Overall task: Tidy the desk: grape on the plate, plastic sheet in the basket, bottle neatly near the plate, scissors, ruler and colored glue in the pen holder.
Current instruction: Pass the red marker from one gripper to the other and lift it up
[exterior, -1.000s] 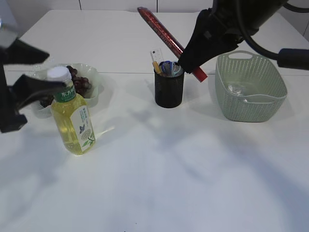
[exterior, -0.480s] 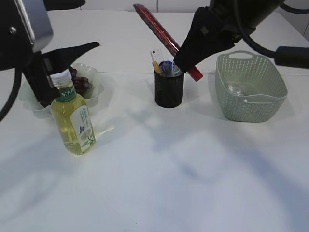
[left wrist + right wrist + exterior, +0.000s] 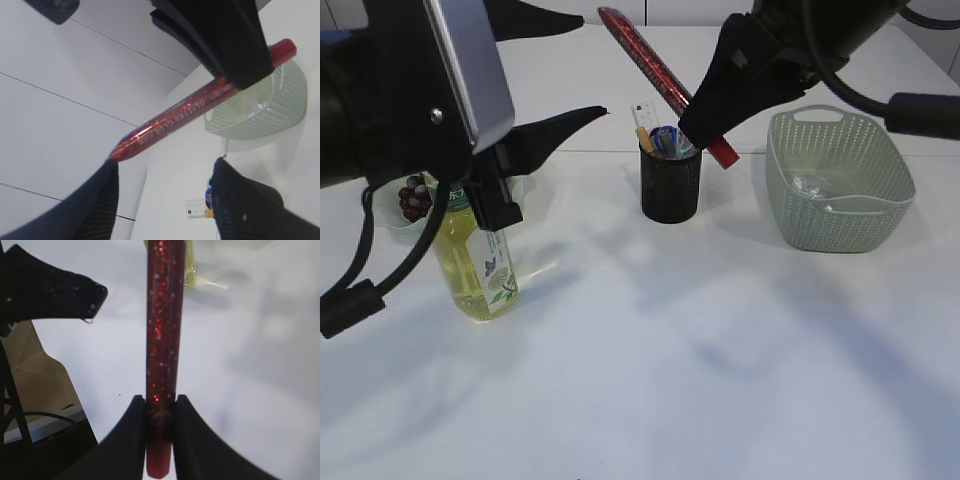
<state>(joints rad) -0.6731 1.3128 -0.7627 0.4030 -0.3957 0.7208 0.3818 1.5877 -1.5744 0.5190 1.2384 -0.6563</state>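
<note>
Left arm fills the upper left of the exterior view, big and close to the lens; left hand (image 3: 555,75) raised above the counter's left side, its two black fingers (image 3: 245,205) spread apart, nothing between them. The arm body covers the cap and neck of the green tea bottle (image 3: 477,265), which stands upright near the left edge. Behind it the plate (image 3: 395,222) with grapes (image 3: 415,197) is mostly hidden; only a sliver of rim and a few grapes show.

Centre, toward the far edge: black mesh pen holder (image 3: 671,183), upright, with a white ruler (image 3: 643,118) and blue-handled scissors (image 3: 668,138) sticking out; exact contents hard to sort.

Right arm comes in from the upper right. Right hand (image 3: 160,415) clamped on the red glitter glue tube (image 3: 660,70) near its capped end; tube tilted, long end pointing up-left, lower end well above and right of the pen holder rim. Not touching the rim.

Right side: pale green perforated basket (image 3: 840,170), with the clear plastic sheet (image 3: 815,190) inside, faint.

Counter (image 3: 700,360) is plain white, soft shadows. White panelled wall (image 3: 60,100) behind.
</note>
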